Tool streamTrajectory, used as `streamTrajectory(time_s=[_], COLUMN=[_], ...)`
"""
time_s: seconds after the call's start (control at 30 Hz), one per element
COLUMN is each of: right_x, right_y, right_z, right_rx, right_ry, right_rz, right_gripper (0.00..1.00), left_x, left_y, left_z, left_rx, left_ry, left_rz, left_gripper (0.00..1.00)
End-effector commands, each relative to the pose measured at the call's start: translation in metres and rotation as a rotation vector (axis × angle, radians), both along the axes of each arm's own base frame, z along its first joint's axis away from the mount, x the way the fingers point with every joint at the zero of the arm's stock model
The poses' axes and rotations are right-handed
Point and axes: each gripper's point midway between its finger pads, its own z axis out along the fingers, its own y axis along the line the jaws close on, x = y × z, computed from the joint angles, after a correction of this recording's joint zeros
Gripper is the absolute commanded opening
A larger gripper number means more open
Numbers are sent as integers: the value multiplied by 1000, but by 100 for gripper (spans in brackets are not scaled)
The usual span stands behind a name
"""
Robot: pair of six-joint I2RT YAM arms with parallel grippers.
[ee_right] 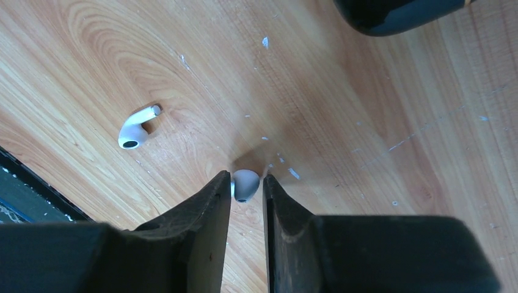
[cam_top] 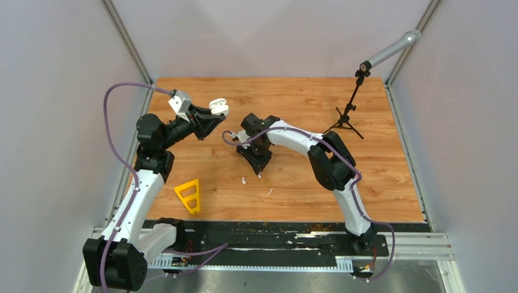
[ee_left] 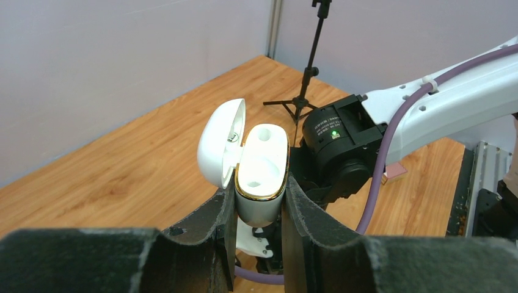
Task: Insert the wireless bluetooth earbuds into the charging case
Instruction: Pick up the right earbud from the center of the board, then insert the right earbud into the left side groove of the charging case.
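Right wrist: right gripper (ee_right: 247,178) pinches one white earbud (ee_right: 245,187), second earbud (ee_right: 137,128) at 10 o'clock; apparently pick step, next needs stem-down alignment over open charging case (ee_left: 261,174) clamped in left gripper (ee_left: 259,188).

Charging case (ee_left: 262,152): white, pebble-shaped, gold-rimmed. Lid swung open to one side, wells facing up, body clamped upright between left pincer (ee_left: 259,188) tips. First white earbud (ee_right: 137,128): stemmed, lying on its side on worktop (ee_right: 379,122). Second white earbud (ee_right: 245,186): nipped between right pincer (ee_right: 246,178) tips, close to worktop, near first.
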Motion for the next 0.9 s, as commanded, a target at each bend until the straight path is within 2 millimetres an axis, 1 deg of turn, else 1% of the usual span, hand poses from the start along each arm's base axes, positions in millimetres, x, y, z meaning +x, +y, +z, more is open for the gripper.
streamTrajectory(time_s=[0.0,0.1,0.17,0.23,0.27,0.3,0.47,0.63,0.7,0.73,0.77,0.87], right_x=[4,5,7,10,13,17,27,30,30,29,31,34], right_y=[4,5,5,5,5,6,2,-16,-22,-26,-29,-36], right_z=[-3,-2,1,9,16,25,81,142,170,187,198,247], right_rx=[-11,-10,-7,0,8,20,126,275,355,394,418,508], right_ry=[-30,-38,-50,-75,-96,-119,-210,-254,-259,-280,-296,-398], right_rz=[-16,-16,-12,-5,0,7,21,4,1,-1,-8,-33], right_gripper=[24,13,9,5,0,0,0,0,0,0,0,0], left_x=[-2,-1,-1,-1,0,0,5,16,22,25,28,35], left_y=[3,3,3,3,3,3,2,-1,-3,-3,-4,-8], left_z=[7,5,5,5,4,3,0,3,3,3,2,3], left_rx=[-1,0,-1,0,0,1,-4,-16,-15,-14,-14,-10], left_ry=[-36,-33,-32,-33,-29,-29,-22,-28,-34,-33,-38,-60], left_rz=[13,12,14,12,13,13,7,-1,-7,-10,-10,-6], left_gripper=[0,0,0,0,0,0,0,0,0,0,0,0])
